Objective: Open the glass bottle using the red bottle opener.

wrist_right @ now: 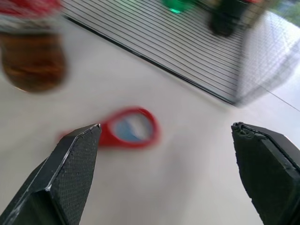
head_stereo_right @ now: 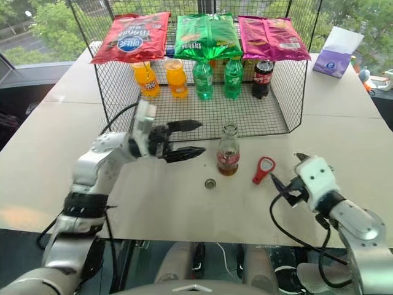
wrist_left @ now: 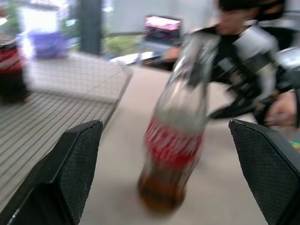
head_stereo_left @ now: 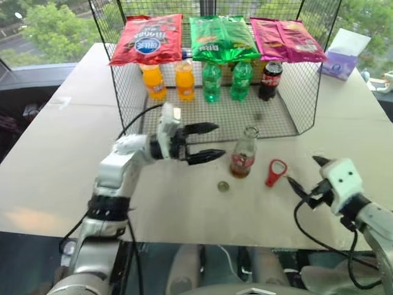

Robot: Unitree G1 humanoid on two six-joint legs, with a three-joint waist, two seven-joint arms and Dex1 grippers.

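Glass bottle (head_stereo_left: 243, 153) uncapped, brown drink at btm; cap (head_stereo_left: 223, 186) on table (head_stereo_left: 184, 209).

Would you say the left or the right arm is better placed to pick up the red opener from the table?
Right. The right gripper is open, near the opener; the left gripper is left of the bottle.

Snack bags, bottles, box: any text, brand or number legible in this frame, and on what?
None can be read for certain.
Red snack bag: blue and white logo, blurred.
Green snack bag: yellow print, illegible.
Pink snack bag: too small.
Glass bottle: white script on the red label, blurred.
Purple tissue box: nothing legible.
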